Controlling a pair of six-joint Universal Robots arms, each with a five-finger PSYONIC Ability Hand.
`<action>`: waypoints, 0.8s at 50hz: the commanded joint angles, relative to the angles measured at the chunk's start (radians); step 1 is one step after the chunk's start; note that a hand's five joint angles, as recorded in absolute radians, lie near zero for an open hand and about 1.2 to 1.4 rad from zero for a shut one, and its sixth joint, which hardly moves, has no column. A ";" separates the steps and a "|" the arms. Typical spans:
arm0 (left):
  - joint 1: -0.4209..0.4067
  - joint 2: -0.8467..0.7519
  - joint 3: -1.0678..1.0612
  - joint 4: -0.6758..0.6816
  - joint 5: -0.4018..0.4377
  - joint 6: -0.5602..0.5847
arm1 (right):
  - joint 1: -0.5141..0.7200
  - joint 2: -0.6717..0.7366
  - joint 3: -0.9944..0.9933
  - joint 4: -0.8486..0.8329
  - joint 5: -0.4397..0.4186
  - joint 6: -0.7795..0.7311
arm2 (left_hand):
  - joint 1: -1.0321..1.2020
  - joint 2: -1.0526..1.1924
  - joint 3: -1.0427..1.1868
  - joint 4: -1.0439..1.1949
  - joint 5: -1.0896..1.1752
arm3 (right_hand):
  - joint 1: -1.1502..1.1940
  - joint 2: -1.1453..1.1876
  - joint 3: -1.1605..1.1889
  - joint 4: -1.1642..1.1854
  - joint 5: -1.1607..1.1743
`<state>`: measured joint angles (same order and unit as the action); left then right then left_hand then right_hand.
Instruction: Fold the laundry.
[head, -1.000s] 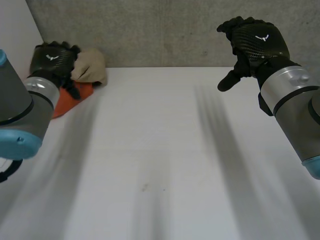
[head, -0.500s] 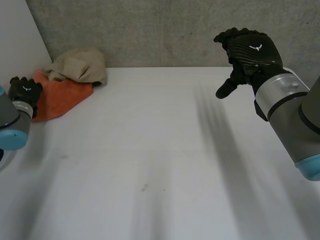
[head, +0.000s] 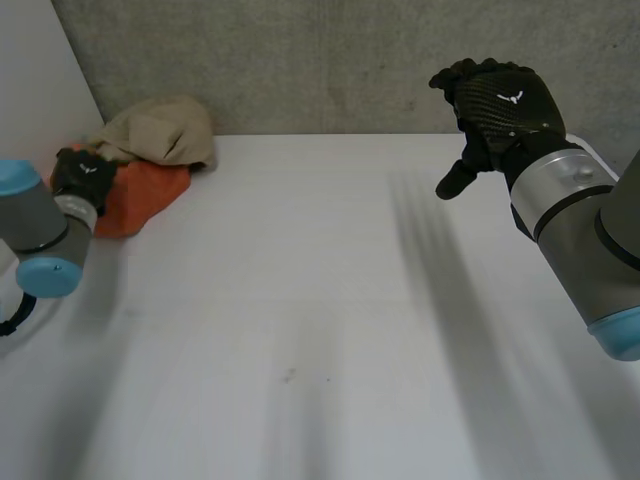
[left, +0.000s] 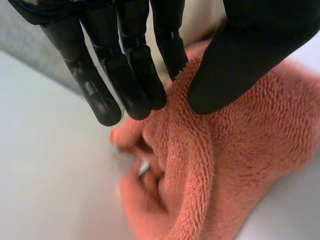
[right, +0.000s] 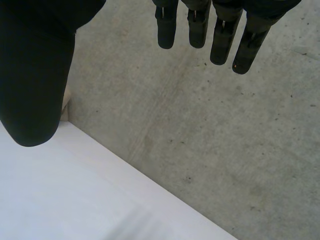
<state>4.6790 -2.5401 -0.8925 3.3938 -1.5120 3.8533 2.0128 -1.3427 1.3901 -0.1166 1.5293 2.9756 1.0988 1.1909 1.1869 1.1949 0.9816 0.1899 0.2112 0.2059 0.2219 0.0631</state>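
An orange towel (head: 145, 192) lies bunched at the table's far left corner, with a beige cloth (head: 157, 130) heaped on its far side. My left hand (head: 84, 176) is at the towel's left edge. In the left wrist view its fingers (left: 131, 65) and thumb pinch a raised ridge of the orange towel (left: 240, 150) between their tips. My right hand (head: 500, 100) hangs open in the air over the table's far right, with nothing in it. The right wrist view has its straight fingers (right: 220, 30) and thumb apart, pointing at the wall.
The white table (head: 320, 300) stretches bare from the cloth pile to the right arm. A grey concrete wall (head: 330, 60) closes off the back, and a white panel (head: 30, 80) stands at the far left beside the pile.
My left hand came back in from the left to the orange towel's edge and closed on it; the towel is more bunched up. The right hand has barely moved.
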 joint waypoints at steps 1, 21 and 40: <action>-0.213 0.338 -0.284 -0.053 0.004 -0.268 | -0.046 -0.006 -0.019 0.006 0.000 -0.001 | 0.297 0.205 0.209 0.201 0.240 | -0.015 -0.037 -0.031 -0.047 -0.063; -0.703 0.477 -0.436 -0.159 -0.025 -0.482 | -0.118 -0.010 -0.043 0.018 0.000 -0.003 | -0.924 -1.016 -1.012 -1.020 -0.982 | -0.015 -0.037 -0.031 -0.047 -0.063; -0.464 0.586 -0.566 -0.300 -0.099 -0.460 | -0.039 0.125 -0.089 0.385 -0.126 -0.198 | -0.780 -0.872 -0.868 -0.876 -0.837 | -0.015 -0.037 -0.031 -0.047 -0.063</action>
<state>4.2076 -1.9790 -1.3680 3.1481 -1.6177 3.3907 1.9249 -1.2528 1.2920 0.1637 1.4141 2.8457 0.2284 0.2285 0.2265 0.2233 0.0495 0.1899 0.2112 0.2059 0.2219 0.0631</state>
